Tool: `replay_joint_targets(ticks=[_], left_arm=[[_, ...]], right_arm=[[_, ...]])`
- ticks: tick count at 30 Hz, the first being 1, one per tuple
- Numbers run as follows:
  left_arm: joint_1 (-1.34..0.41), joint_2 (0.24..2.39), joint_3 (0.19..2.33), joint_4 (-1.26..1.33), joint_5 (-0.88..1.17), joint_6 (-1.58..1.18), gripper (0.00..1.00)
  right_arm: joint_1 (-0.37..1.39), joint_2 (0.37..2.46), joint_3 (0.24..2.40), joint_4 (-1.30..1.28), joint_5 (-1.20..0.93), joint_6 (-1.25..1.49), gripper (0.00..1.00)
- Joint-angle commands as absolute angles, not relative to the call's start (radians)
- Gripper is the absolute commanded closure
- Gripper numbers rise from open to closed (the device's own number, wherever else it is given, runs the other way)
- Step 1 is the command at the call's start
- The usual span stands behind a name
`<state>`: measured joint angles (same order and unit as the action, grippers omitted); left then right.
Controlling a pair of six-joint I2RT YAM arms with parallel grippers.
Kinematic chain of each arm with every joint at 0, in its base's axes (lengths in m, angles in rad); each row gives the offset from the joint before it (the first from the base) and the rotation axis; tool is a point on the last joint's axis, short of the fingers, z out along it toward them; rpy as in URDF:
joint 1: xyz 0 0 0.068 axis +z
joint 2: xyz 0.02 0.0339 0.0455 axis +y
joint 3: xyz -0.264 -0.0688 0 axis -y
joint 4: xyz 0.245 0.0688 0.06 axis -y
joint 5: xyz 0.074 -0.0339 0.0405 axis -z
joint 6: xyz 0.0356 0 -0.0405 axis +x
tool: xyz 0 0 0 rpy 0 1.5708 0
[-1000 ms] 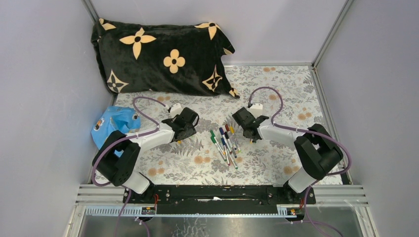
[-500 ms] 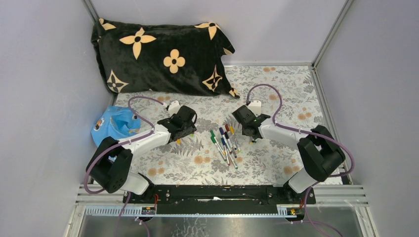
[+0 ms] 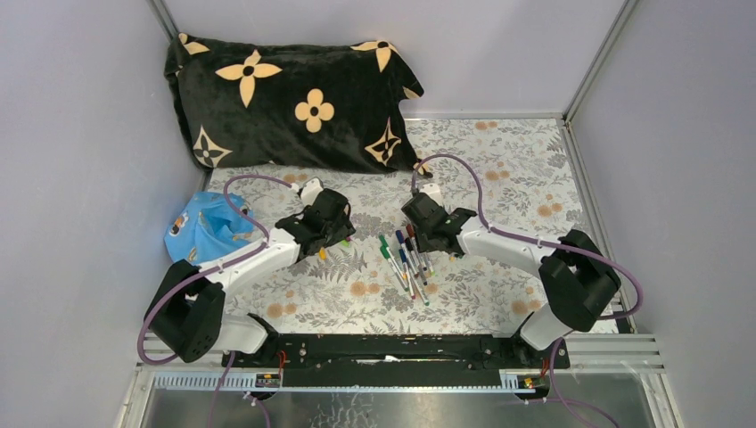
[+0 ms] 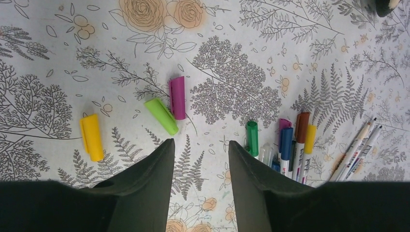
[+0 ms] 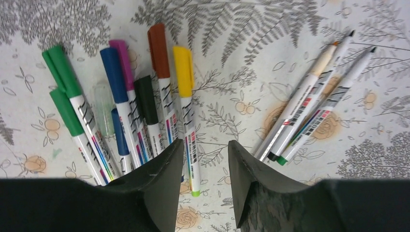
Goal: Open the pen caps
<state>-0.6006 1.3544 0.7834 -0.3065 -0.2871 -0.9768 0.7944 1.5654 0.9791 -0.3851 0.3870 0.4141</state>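
Three short plastic pen caps (image 4: 161, 116), yellow, green and purple, lie on the floral worktop (image 4: 232, 72) at 11 o'clock of the parted, empty left fingers (image 4: 150, 188). The right fingers (image 5: 154, 193) have just spread and swung over the capped white-barrelled pens (image 5: 166, 104); another pull looks next.

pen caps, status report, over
Left gripper open, empty, by three loose caps. Right gripper open, empty, at the capped pens. Three uncapped pens lie apart. Nothing in the way.
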Motion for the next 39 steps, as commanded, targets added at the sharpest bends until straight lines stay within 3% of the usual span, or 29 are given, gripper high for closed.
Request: replay_joint_targets(ticks=[1,23,26,31,34,39], left_arm=[[-0.604,1.328,0.772,-0.283,-0.269,-0.980,0.49],[-0.606,1.296,0.737,-0.244,-0.253,-0.995,0.49],[-0.606,1.294,0.731,-0.237,-0.249,-1.001,0.49],[-0.606,1.288,0.731,-0.236,-0.244,-1.000,0.49],[-0.606,1.283,0.733,-0.227,-0.228,-0.995,0.48],[-0.606,1.292,0.721,-0.123,-0.125,-0.974,0.41]], right_arm=[[0.808,1.586,0.986,-0.399,0.324,0.378,0.55],[0.816,1.662,0.912,-0.329,0.277,0.399,0.61],[0.816,1.673,0.901,-0.325,0.274,0.404,0.66],[0.816,1.671,0.884,-0.319,0.267,0.415,0.90],[0.816,1.635,0.886,-0.330,0.272,0.415,0.99],[0.822,1.531,0.903,-0.352,0.252,0.398,1.00]])
